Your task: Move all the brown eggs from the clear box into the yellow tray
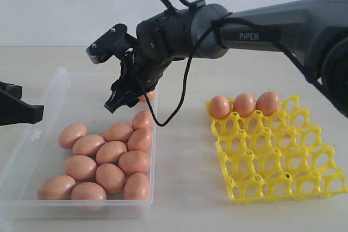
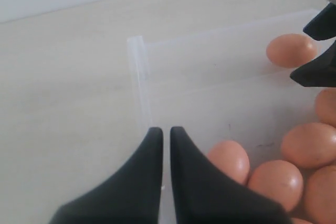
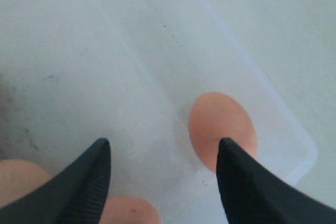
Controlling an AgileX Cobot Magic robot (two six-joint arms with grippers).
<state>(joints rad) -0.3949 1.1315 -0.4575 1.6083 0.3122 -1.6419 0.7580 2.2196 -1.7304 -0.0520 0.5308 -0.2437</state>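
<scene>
The clear box [image 1: 60,75] lies at the left with several brown eggs [image 1: 111,152] bunched in its near half. One brown egg [image 1: 147,96] lies apart near the far right corner. My right gripper [image 1: 120,101] reaches across and hangs open well above the box floor beside that lone egg [image 3: 220,127], which shows by one fingertip of the gripper [image 3: 164,141]. My left gripper [image 2: 166,129] is shut on nothing over the box's left wall [image 2: 139,77]. The yellow tray [image 1: 283,156] stands at the right with three eggs [image 1: 243,104] in its back row.
The right arm's dark body and a looping black cable [image 1: 179,101] hang over the strip of table between box and tray. The right gripper's fingers [image 2: 320,69] show in the left wrist view beside the lone egg [image 2: 291,50].
</scene>
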